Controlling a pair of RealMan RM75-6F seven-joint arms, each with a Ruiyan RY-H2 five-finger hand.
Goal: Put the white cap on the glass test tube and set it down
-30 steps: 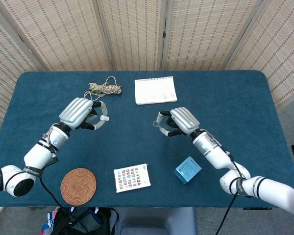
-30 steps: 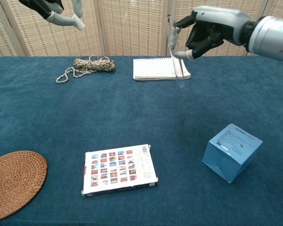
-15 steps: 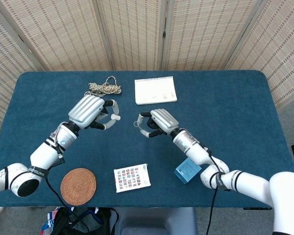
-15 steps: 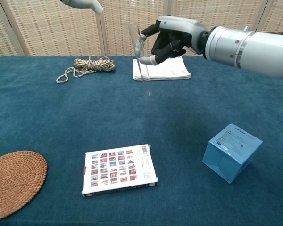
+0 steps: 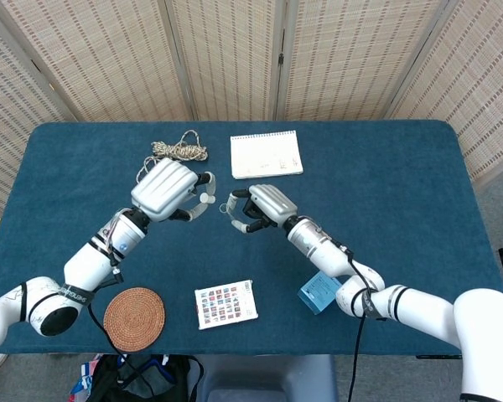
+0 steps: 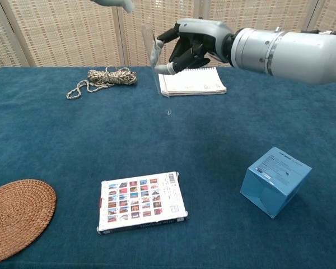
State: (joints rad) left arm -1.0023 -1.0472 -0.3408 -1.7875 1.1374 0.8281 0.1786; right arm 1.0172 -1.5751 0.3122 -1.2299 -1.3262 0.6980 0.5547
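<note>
A woven folding screen (image 5: 235,59) stands behind the blue-covered table (image 5: 386,184)

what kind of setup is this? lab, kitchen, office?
Looks like a staged robot teleoperation bench, not a real lab: a table with a blue cloth, woven folding screens behind it, and unrelated props scattered about, such as a rope, notepad and rattan coaster.

light: bright, even, from above
shadows: soft, faint under the blue box (image 6: 275,181)
glare: none
focus: both views sharp; glass test tube (image 6: 155,64) barely visible, transparent
</note>
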